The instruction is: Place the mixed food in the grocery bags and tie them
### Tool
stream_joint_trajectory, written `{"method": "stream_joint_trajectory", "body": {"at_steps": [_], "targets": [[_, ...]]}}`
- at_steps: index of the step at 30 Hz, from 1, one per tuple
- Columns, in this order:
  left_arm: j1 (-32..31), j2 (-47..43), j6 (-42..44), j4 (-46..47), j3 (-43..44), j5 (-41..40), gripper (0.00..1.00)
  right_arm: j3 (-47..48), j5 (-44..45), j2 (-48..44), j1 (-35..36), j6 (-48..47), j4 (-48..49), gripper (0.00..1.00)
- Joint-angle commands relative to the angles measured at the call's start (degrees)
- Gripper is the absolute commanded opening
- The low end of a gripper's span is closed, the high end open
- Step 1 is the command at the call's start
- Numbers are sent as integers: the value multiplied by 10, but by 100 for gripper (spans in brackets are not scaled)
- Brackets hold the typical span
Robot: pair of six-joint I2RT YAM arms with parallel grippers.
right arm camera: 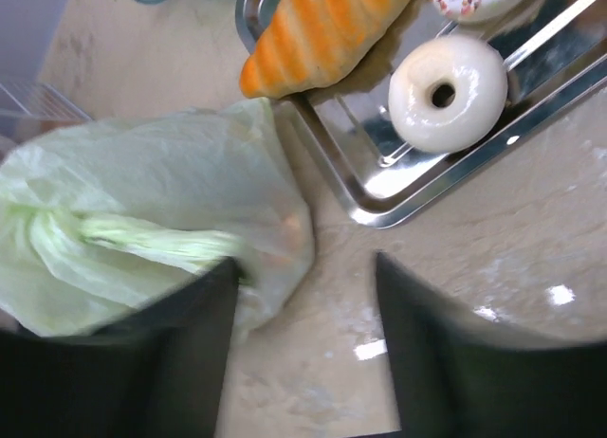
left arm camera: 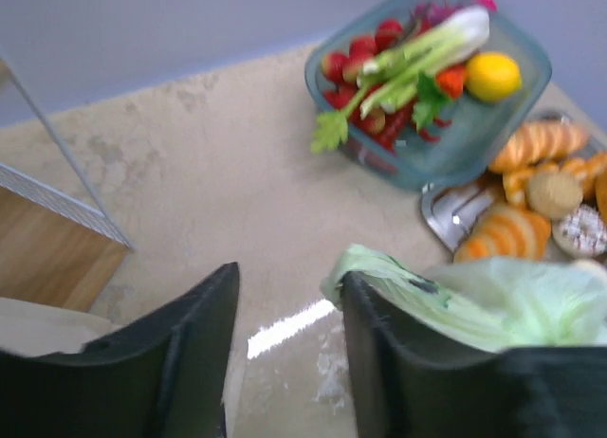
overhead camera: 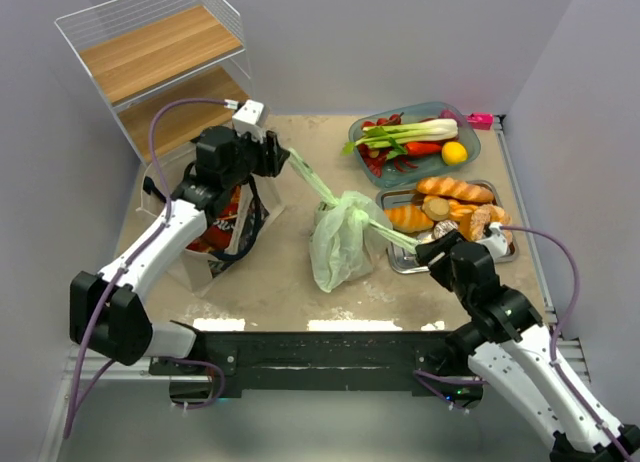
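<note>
Two handles [overhead camera: 305,172] of the pale-green bag [overhead camera: 338,247] run taut far-left and near-right, likely cinching its mouth; left fingers [left arm camera: 190,362] and right fingers [right arm camera: 446,362] stand parted, empty.

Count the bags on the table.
2. The pale-green bag stands mid-table with its handles stretched out to either side; the beige tote stands near the left edge. No other shows, though one could be hidden behind the tote.

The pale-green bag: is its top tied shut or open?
Tied shut, it appears: in the top view the pale-green bag is gathered at its top into a knot, and no opening shows.
</note>
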Motion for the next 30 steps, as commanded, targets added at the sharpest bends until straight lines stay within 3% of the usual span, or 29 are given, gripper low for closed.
{"method": "stream_joint_trajectory", "body": {"at_steps": [1, 2, 3, 8, 16, 25, 30], "targets": [[7, -53, 55, 24, 73, -71, 85, 22, 19, -29, -6, -72, 28, 86], [7, -66, 58, 22, 76, -71, 92, 30, 17, -32, -5, -91, 38, 96], [7, -73, 60, 20, 78, -69, 100, 35, 13, -30, -6, -106, 62, 99], [8, -97, 68, -60, 107, -37, 100, 94, -22, 27, -5, -247, 147, 99], [51, -124, 13, -220, 104, -25, 100, 221, -191, 266, 14, -390, 271, 99], [176, -173, -40, -253, 52, 79, 100, 331, -222, 444, 101, -576, 278, 99], [194, -192, -37, -276, 56, 11, 100, 317, -266, 474, 106, -634, 310, 99]]}}
